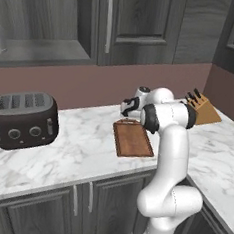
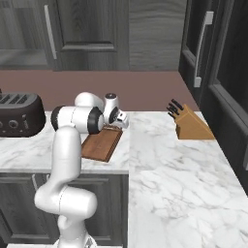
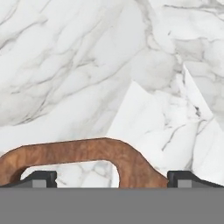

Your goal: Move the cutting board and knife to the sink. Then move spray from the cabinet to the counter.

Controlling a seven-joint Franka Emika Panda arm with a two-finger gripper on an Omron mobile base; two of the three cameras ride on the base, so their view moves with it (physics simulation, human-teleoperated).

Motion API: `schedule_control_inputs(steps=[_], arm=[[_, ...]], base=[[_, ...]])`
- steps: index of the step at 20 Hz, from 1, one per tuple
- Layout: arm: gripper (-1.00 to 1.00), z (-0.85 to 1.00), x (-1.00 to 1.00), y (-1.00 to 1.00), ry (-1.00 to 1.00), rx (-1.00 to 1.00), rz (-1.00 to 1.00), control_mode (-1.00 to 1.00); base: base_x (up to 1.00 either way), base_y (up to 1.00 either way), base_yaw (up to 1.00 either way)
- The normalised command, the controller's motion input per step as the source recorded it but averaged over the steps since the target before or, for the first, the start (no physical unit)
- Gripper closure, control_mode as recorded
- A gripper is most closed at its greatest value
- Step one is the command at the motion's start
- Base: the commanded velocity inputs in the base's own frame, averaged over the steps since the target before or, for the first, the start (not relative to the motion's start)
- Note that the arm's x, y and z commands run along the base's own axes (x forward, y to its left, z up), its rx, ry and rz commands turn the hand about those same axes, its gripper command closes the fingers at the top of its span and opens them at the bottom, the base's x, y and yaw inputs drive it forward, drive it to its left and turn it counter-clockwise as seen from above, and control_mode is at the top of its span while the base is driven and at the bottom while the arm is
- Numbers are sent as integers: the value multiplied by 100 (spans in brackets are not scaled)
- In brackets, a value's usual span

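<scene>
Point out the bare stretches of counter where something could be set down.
Widest bare marble: between the toaster and the cutting board. More lies in front of the knife block, along the counter toward the camera. Crowded: the board's far end, where the arm and open pincer hang over its handle.

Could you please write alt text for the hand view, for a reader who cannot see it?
The open gripper hangs over the handle end of the cutting board, its arched wooden handle between the two dark fingertips. Beyond lies the white, grey-veined marble counter.
</scene>
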Motion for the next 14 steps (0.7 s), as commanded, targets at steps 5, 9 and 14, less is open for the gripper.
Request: schedule_control_inputs(steps=[5, 9, 14], arm=[[-100, 11, 0, -2, 0, 5, 0, -100], [-100, 0, 17, -11, 0, 0, 0, -100], [-100, -12, 31, -6, 0, 0, 0, -100]], base=[[0, 0, 0], [0, 0, 0], [0, 0, 0]])
